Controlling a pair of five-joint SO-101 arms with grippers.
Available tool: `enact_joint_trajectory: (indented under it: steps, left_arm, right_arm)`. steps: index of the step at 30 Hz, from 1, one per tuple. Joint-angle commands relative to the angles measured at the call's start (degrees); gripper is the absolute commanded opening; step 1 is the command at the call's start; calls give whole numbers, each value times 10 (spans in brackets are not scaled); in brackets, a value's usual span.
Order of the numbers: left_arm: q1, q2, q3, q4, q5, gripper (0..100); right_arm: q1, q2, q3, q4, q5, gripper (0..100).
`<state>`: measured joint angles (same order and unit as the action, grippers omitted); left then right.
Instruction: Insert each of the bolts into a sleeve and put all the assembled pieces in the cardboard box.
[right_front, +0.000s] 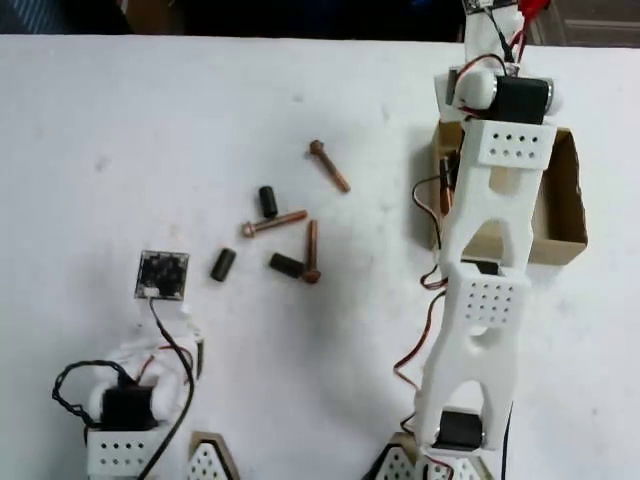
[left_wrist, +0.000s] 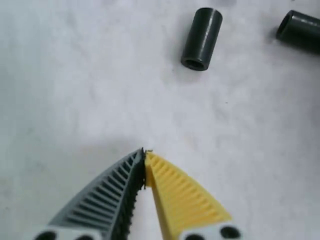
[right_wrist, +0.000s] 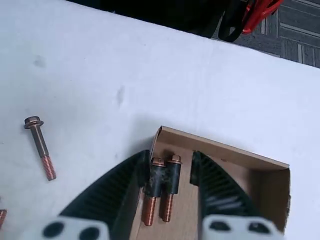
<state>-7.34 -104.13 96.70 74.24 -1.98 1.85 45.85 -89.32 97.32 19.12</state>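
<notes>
Three copper bolts lie loose mid-table: one (right_front: 328, 165) farthest back, one (right_front: 273, 222) in the middle, one (right_front: 312, 250) nearest. Three black sleeves (right_front: 268, 201) (right_front: 223, 264) (right_front: 286, 265) lie among them. The cardboard box (right_front: 565, 200) sits at the right under the right arm (right_front: 485, 290). My right gripper (right_wrist: 170, 156) hangs open over the box (right_wrist: 225, 150), straddling two assembled bolt-and-sleeve pieces (right_wrist: 161, 181) lying side by side inside. My left gripper (left_wrist: 145, 152) is shut and empty just above the table, short of a sleeve (left_wrist: 201, 38); a second sleeve (left_wrist: 300, 29) lies beyond.
The left arm (right_front: 125, 410) is folded at the near left with its camera board (right_front: 162, 274) facing the sleeves. A loose bolt (right_wrist: 40, 147) lies on the white table beside the box. The table's far edge is close behind the box.
</notes>
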Motion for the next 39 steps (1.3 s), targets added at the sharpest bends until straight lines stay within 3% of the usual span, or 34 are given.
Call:
enact_joint_trajectory:
  steps: [1,8,21,29,39]
  left_arm:
    - [-5,-3,3,-6,5,23]
    - [-6,-3,3,-6,5,23]
    - [-7,-3,3,-6,5,24]
    - [-48,-3,3,-6,5,24]
    - [-48,-3,3,-6,5,23]
  right_arm:
    - [-16,-82,-5,17,3,111]
    - [-52,-280,201,15,3,111]
    - [-186,-599,566,12,7,112]
    - [-261,-658,745,-5,12,112]
    - [-335,-659,955,-120,113,115]
